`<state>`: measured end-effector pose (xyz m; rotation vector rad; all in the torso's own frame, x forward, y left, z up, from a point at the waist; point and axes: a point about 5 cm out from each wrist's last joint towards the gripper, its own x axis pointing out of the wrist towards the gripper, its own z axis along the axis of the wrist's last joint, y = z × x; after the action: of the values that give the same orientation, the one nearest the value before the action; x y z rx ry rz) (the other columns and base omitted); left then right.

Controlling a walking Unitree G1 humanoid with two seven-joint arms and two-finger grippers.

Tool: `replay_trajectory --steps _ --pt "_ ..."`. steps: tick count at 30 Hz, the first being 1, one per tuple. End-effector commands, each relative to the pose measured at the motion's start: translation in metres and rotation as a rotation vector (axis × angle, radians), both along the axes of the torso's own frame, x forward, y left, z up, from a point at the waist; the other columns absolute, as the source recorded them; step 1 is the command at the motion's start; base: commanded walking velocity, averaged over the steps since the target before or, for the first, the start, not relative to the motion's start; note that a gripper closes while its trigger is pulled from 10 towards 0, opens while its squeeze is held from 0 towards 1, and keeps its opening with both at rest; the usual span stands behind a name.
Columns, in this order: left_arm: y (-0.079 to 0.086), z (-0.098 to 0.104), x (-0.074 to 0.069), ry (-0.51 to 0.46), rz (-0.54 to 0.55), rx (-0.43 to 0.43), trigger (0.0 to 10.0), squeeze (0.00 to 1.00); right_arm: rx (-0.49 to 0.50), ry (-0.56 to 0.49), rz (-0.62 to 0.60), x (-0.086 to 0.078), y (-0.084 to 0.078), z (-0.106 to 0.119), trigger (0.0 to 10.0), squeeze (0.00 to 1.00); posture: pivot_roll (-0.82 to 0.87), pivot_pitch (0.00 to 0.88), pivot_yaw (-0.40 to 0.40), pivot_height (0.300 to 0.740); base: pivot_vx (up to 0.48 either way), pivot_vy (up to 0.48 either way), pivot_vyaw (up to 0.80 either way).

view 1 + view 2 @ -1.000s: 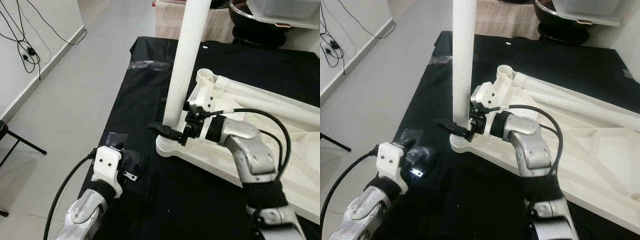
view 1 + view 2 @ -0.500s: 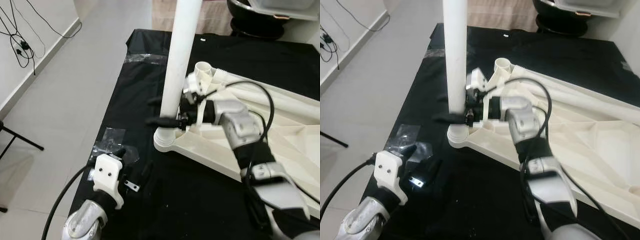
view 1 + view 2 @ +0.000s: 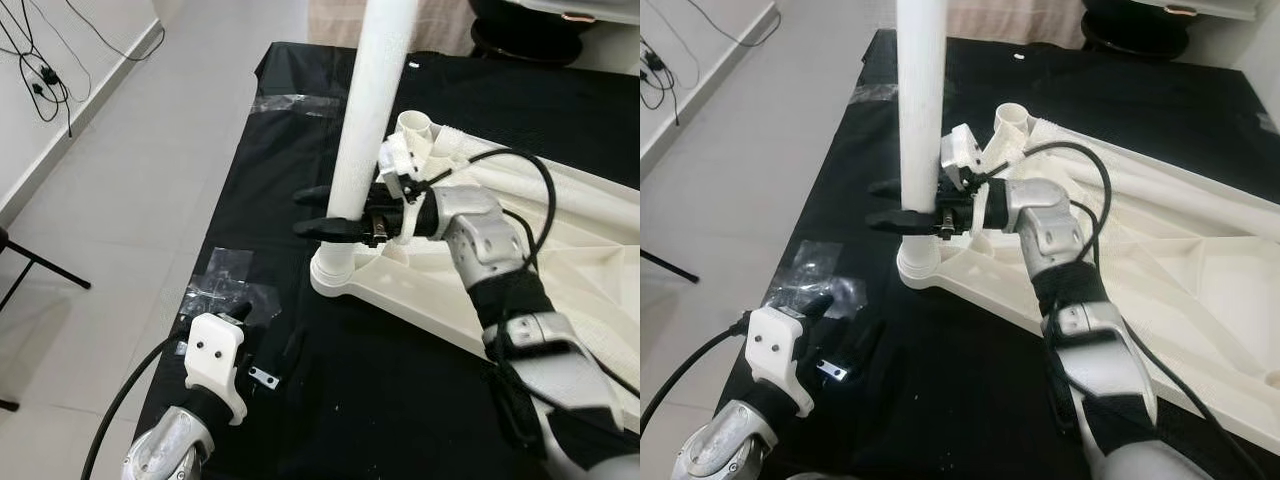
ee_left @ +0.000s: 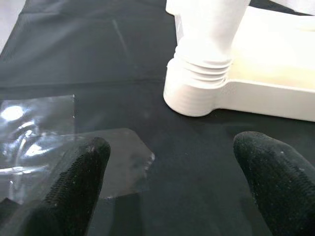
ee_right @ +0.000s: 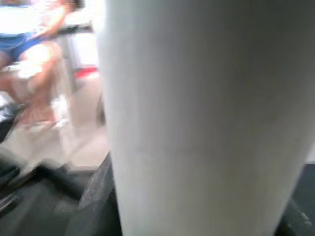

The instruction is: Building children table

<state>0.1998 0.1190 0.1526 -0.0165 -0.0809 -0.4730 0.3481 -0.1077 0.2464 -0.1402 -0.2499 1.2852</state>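
Note:
A white table leg [image 3: 370, 110] stands upright in a corner socket [image 3: 335, 275] of the white table top [image 3: 600, 290], which lies upside down on a black cloth [image 3: 400, 400]. My right gripper [image 3: 300, 212] is shut on the leg a little above the socket, one black finger on each side of it. The leg [image 5: 197, 118] is very close in the right wrist view. My left gripper [image 4: 172, 145] hovers low over the cloth in front of the socket [image 4: 197, 93], open with nothing between its fingers.
Clear tape patches [image 3: 225, 285] are stuck to the cloth near my left gripper. More white legs [image 3: 560, 190] lie on the table top, beside another socket [image 3: 415, 125]. The bare floor, cables [image 3: 40, 75] and a black stand foot [image 3: 45, 268] are to the left.
My right gripper has moved up the leg, from the socket's rim to a little above it. My left gripper has drawn back slightly. The camera has shifted.

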Motion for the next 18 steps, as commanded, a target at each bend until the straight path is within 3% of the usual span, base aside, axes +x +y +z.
replay_trajectory --steps 1,2,4,5,9,16,17,18 --pt "0.002 -0.001 0.0 0.013 -0.003 0.01 10.0 0.0 0.011 0.122 -0.332 -0.006 -0.001 -0.041 0.0 0.0 0.11 0.275 -0.083 0.74 0.0 0.0 0.0" --pt "0.002 -0.001 0.0 0.013 -0.003 0.01 10.0 0.0 0.011 0.122 -0.332 -0.006 -0.001 -0.041 0.0 0.0 0.11 0.275 -0.083 0.74 0.0 0.0 0.0" --pt "0.004 -0.001 0.004 0.008 0.0 0.016 10.0 0.0 0.022 0.169 -0.82 -0.028 0.003 -0.066 0.0 0.0 0.09 0.269 -0.066 0.74 0.0 0.0 0.0" --pt "0.005 -0.001 0.008 0.006 -0.002 0.02 10.0 0.0 0.03 0.177 -0.898 -0.045 0.011 -0.072 0.0 0.0 0.08 0.258 -0.051 0.74 0.0 0.0 0.0" --pt "0.006 -0.003 0.013 0.008 -0.004 0.024 10.0 0.0 0.012 0.152 -0.898 -0.06 0.026 -0.077 0.0 0.0 0.07 0.24 -0.044 0.74 0.0 0.0 0.0" --pt "0.007 -0.005 0.021 0.01 -0.001 0.027 10.0 0.0 0.012 0.163 -0.861 -0.054 0.033 -0.081 0.0 0.0 0.08 0.203 -0.052 0.74 0.0 0.0 0.0" --pt "0.008 -0.005 0.023 0.006 0.006 0.029 10.0 0.0 0.028 0.168 -0.836 -0.052 0.035 -0.077 10.0 0.0 0.08 0.202 -0.06 0.74 0.0 0.0 0.0" --pt "0.008 -0.005 0.023 0.006 0.006 0.029 10.0 0.0 0.028 0.168 -0.836 -0.052 0.035 -0.077 10.0 0.0 0.08 0.202 -0.06 0.74 0.0 0.0 0.0"
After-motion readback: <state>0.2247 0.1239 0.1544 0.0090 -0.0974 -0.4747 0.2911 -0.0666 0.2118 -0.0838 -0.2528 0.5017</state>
